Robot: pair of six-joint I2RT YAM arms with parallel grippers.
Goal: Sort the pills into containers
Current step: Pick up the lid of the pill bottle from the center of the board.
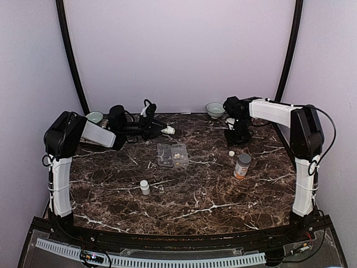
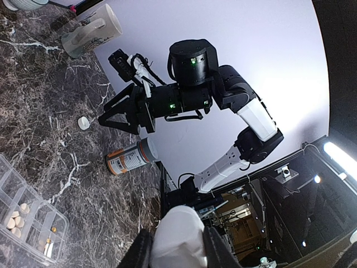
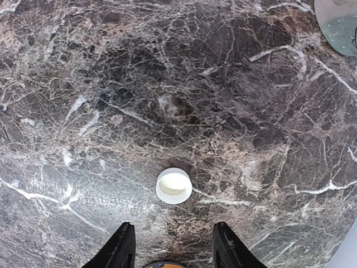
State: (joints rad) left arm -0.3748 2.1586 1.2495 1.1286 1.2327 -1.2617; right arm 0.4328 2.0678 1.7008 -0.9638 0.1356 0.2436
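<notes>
Clear rectangular pill box (image 1: 164,156) holds tiny round cream pills (image 2: 17,215).

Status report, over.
Left gripper shut on small white bottle. Right gripper open near loose white cap. Some pills in pill box. Orange bottle close by.

glossy dark veined marble table (image 1: 212,190), clear smooth plastic pill box (image 1: 163,156), matt cream pills (image 1: 177,153).

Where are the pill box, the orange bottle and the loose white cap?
pill box (image 1: 164,155): top external view, on its clear, bare left part.
orange bottle (image 1: 241,170): top external view, on its orange body below the grey cap.
white cap (image 3: 174,185): right wrist view, on its hollow centre.
</notes>
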